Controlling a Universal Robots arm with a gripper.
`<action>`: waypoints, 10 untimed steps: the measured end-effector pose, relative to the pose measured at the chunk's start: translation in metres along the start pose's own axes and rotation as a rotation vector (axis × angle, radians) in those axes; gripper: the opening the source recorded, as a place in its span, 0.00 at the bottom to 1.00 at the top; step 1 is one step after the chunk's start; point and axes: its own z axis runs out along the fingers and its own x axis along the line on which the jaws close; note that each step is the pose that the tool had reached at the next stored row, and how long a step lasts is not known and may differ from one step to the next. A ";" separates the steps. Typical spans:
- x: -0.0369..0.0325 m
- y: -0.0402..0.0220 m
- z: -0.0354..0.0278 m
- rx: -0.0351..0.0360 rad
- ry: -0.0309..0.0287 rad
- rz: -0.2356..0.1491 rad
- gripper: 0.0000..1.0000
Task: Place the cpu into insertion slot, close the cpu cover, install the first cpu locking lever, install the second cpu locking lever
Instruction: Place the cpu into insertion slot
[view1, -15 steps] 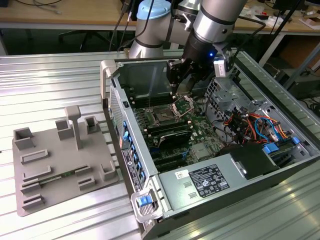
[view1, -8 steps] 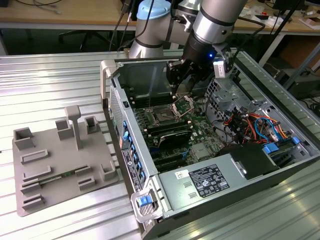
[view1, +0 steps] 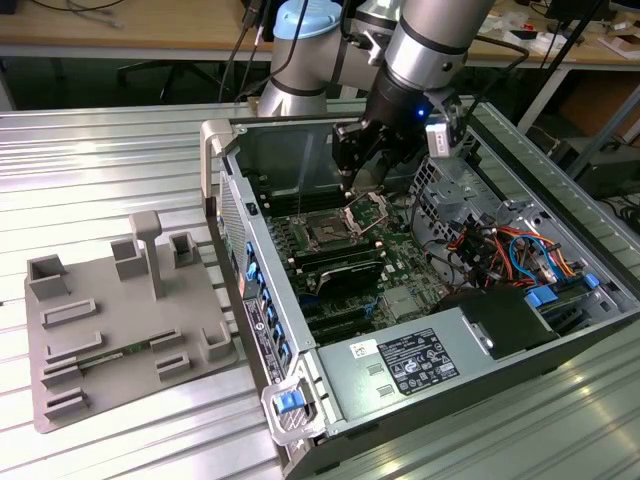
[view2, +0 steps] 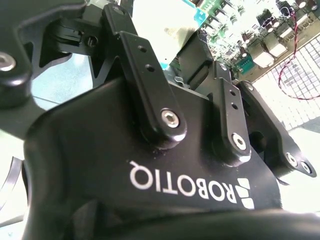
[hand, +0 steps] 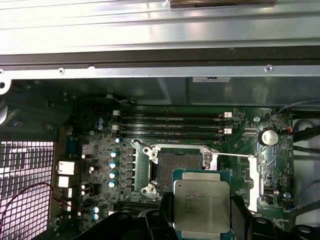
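The cpu, a flat square chip with a silver-grey face, is held between my gripper's two black fingers, which are shut on its opposite edges. It hangs just above and partly over the insertion slot, a dark square socket with a silver rim on the green board. In the exterior view my gripper hovers over the insertion slot inside the open computer case. The cpu cover stands tilted up beside the socket, leaving it uncovered.
Long black memory slots run beside the socket. The case's metal walls ring the board, with coloured cables and a power supply on the exterior view's right. A grey fixture tray lies outside the case on the ribbed table.
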 end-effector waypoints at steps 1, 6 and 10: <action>0.0000 0.0000 0.0003 0.0000 0.0001 0.000 0.55; 0.0000 -0.0002 0.0017 0.0000 0.0000 0.000 0.55; 0.0000 -0.0003 0.0030 0.0000 0.0000 0.000 0.55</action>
